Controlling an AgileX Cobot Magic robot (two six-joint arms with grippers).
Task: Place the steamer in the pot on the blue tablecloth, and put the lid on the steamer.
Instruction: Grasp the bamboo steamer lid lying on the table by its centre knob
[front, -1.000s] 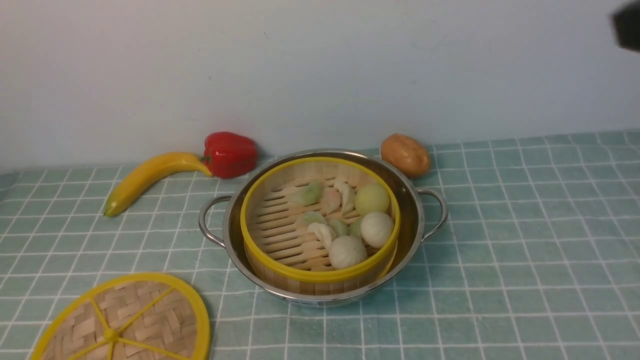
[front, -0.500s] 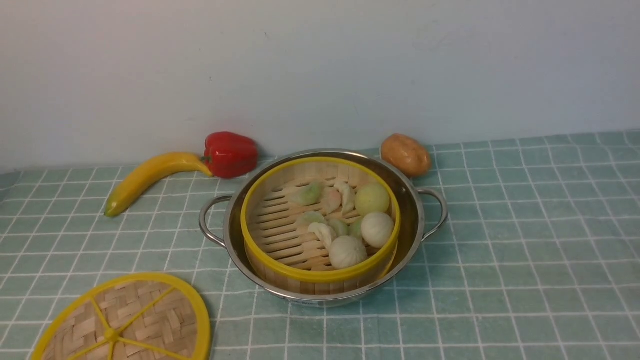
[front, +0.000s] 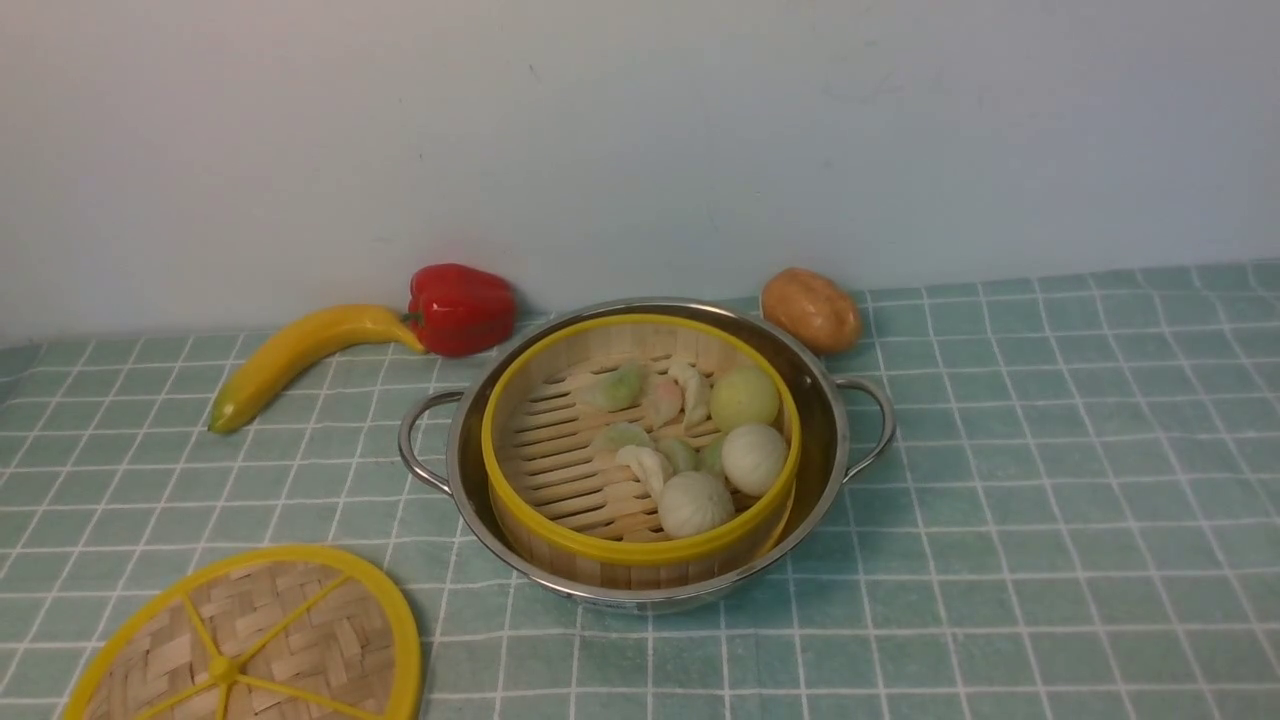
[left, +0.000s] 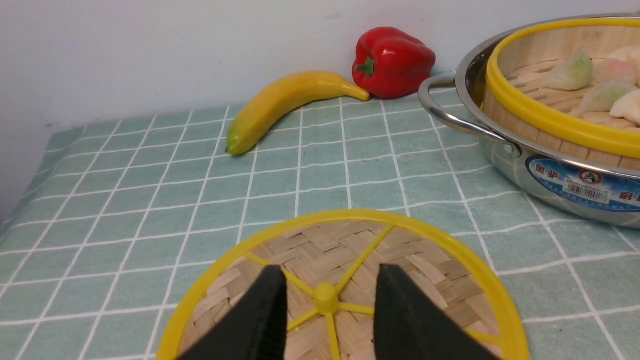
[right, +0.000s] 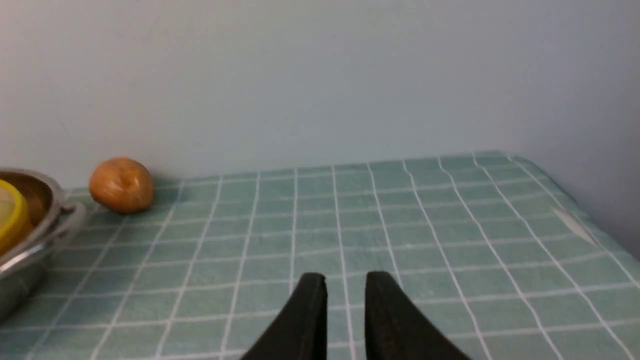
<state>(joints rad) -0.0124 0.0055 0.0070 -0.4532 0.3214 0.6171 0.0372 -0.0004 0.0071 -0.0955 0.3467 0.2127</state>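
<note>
Steamer (front: 640, 552) seated in pot (front: 825, 440), mid-cloth (front: 1050, 450), toward back edge. Lid (front: 290, 640) flat on cloth near front-left corner, apart from pot, not on steamer. Left gripper (left: 331, 270) at lid, jaws partly open either side of centre hub, contact unclear. Right gripper (right: 346, 277) over cloth toward right edge, jaws slightly apart, nothing between.

We've got a plain pale wall (front: 640, 130) across the upper half of the front view, softly lit. Our right wrist view catches a shadier side wall (right: 590, 100) meeting it at a corner.
</note>
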